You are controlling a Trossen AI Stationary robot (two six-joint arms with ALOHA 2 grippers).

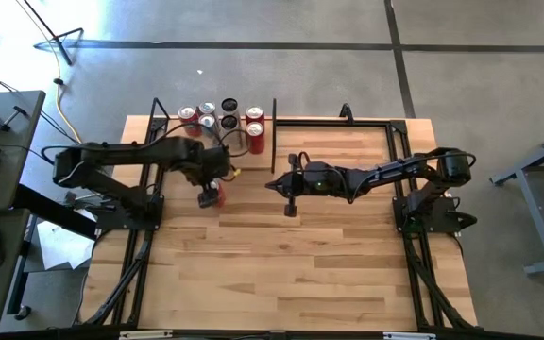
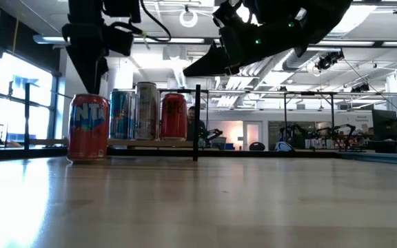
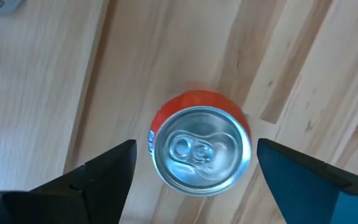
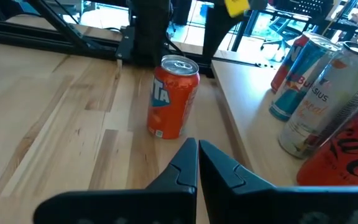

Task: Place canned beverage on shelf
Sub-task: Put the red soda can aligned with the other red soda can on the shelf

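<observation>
An orange canned beverage (image 3: 201, 149) stands upright on its base on the slatted tabletop, in front of the shelf's middle. My left gripper (image 3: 196, 144) hangs straight above it, pointing down. It is open, with one finger on each side of the can's top, clear of it. The shelf (image 4: 247, 112) is a narrow pale board along the far edge with black rod uprights (image 2: 197, 122). My right gripper (image 4: 197, 155) is shut and holds nothing. It hovers near the table's middle (image 1: 286, 189), pointing toward the can (image 4: 173, 96).
Several cans (image 2: 147, 110) stand upright on the shelf, red, blue and silver ones (image 4: 319, 93). A black metal frame (image 1: 348, 120) runs along the table's far and side edges. The near half of the tabletop (image 1: 281, 274) is bare wood.
</observation>
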